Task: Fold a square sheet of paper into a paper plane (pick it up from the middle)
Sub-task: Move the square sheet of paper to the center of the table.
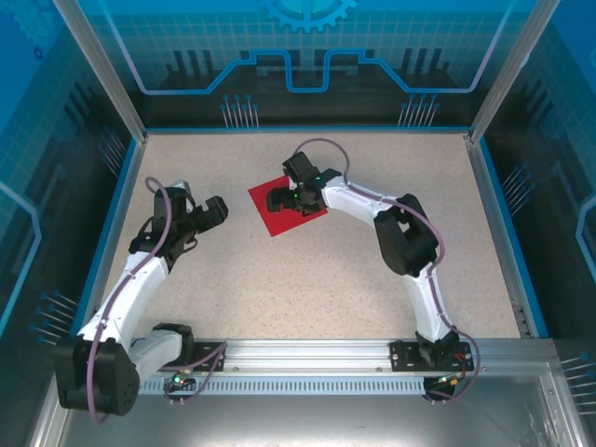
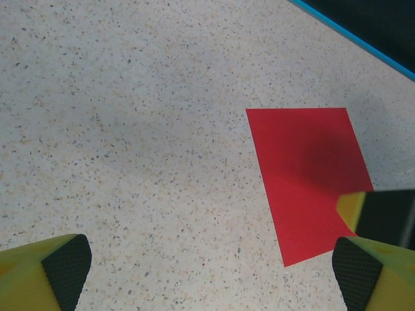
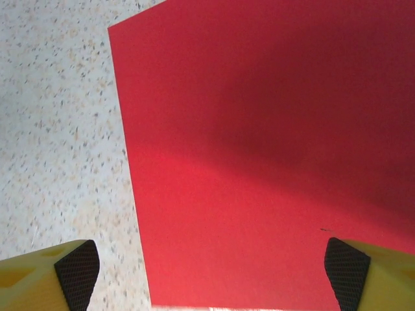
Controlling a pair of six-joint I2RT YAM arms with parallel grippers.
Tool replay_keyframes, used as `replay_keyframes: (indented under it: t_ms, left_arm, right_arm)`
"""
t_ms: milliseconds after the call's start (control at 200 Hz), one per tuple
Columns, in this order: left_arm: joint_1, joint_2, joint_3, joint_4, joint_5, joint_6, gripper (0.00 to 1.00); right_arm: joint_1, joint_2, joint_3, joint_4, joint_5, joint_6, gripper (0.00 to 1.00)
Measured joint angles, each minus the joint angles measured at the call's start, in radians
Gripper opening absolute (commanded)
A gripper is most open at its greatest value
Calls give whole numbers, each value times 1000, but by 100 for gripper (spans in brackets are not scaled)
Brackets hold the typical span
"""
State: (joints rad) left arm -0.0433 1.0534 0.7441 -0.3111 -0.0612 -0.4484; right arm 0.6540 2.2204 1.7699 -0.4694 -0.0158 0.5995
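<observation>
Presently I find the square sheet of paper [image 1: 277, 220] flat on the speckled table [image 1: 307, 289], with my right gripper [image 1: 285, 197] poised over it, jaws apart, apparently for the pickup, and the left gripper [image 1: 210, 212], likewise spread and empty, well left of the sheet.

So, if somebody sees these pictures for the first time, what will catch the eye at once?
The bright red square sheet of paper strikes first, lying flat near the middle of the pale speckled table. Next comes the right gripper, open and poised directly over the sheet, while the left gripper stands open over bare table to the sheet's left.
</observation>
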Motion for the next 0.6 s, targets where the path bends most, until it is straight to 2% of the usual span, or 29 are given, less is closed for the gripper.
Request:
replay_keyframes:
  t_ms: [185,345,475,600]
  left_arm:
    - [0,27,31,-25,16,-22,99]
    - [0,41,35,-36,27,-25,99]
    - [0,44,35,-48,32,-25,99]
    - [-1,44,40,-56,33,-25,99]
  right_arm:
    - [0,91,69,-71,0,4,94]
    - [0,86,49,-68,12,8,94]
    - [0,2,-83,-58,27,23,94]
    - [1,-149,-313,-43,51,53,95]
